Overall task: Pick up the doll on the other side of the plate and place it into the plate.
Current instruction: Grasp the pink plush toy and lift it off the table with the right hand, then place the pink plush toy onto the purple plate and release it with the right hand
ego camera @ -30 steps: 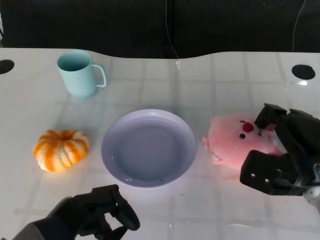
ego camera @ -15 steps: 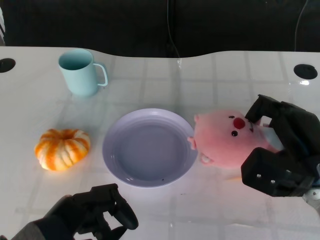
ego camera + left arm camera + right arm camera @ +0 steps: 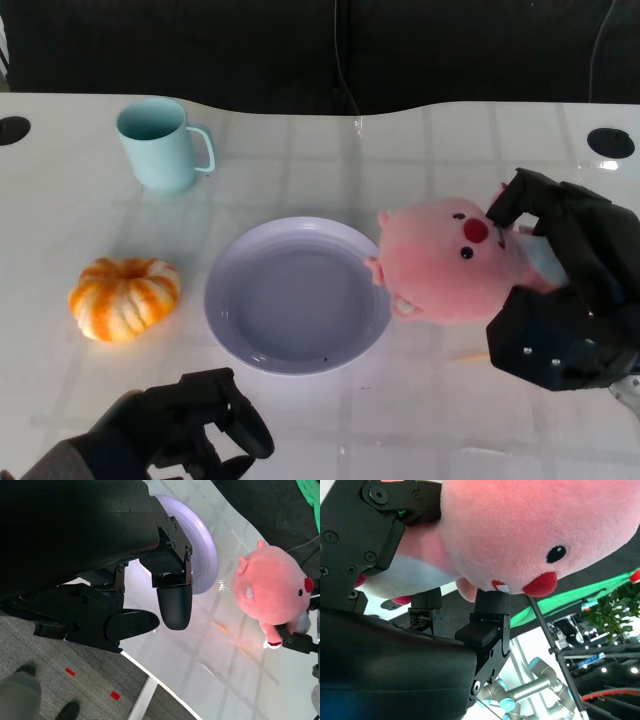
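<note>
I am seeing the orange pumpkin (image 3: 124, 298) sitting at the left of the white table (image 3: 420, 150), well apart from everything else. Far left, the teal mug (image 3: 159, 144) is standing upright, handle pointing right; I can see inside its open top.

My left hand (image 3: 190, 425) is resting at the near left edge, cut off by the frame bottom. Its fingers (image 3: 172, 602) are curling inward with nothing in them. In the left wrist view the black shell is blocking the upper left of the picture, and only the far rim of the plate is showing past it.

The lavender plate (image 3: 297, 295) is lying in the middle, nothing in it. A small dark speck is showing near its near rim; I cannot tell what it is.

The pink doll (image 3: 452, 262) is hanging just right of the plate, its left edge overlapping the plate's right rim in the head view. In the left wrist view it is appearing lifted clear of the table. My right hand (image 3: 565, 285) is gripping it, fingers wrapping its right side and hiding that half. In the right wrist view the doll (image 3: 520, 535) is filling the upper part of the frame, pressed between dark fingers (image 3: 375, 535); the plate is out of sight there.
</note>
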Robot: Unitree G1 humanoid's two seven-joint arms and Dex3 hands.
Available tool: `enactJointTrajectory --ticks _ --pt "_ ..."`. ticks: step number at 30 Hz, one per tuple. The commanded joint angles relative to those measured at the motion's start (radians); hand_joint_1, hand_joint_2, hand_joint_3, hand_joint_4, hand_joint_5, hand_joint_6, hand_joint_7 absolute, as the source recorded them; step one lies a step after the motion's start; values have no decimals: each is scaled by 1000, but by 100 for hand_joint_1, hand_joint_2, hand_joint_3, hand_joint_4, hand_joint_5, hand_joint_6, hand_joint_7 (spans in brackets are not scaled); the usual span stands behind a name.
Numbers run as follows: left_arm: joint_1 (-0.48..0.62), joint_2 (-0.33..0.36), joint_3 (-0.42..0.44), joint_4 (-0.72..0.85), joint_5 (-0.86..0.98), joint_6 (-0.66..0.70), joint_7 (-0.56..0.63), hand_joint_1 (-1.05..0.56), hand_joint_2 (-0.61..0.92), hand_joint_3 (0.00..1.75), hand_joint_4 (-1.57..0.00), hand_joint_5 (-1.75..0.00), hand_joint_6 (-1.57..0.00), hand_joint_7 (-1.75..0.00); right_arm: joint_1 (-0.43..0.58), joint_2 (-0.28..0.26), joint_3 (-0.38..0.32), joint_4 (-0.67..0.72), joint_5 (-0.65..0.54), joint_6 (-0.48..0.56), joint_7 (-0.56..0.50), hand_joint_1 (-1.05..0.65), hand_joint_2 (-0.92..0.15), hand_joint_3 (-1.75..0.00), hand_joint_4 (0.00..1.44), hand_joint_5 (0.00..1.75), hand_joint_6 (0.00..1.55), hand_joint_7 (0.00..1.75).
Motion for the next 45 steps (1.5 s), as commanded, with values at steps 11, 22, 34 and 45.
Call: enactJointTrajectory --ticks 11,22,34,45 --pt "-23 7 -12 57 25 -52 4 -9 92 45 -58 -151 -56 -131 -62 81 0 -95 22 43 91 -12 -30 -139 97 175 77 175" --pt "-32 -1 -33 93 47 -97 9 -10 92 46 -58 -153 -56 -130 -192 173 75 -11 -24 57 127 -17 -31 -138 96 175 76 175" --pt "-33 -15 -49 102 71 -105 15 -10 92 46 -57 -153 -56 -129 -283 284 175 180 -54 3 94 -19 -37 -127 95 175 74 175" --pt "-35 -16 -48 105 75 -104 10 -11 92 44 -54 -149 -55 -124 -282 271 233 155 -44 76 342 -40 -81 -35 46 57 54 10"
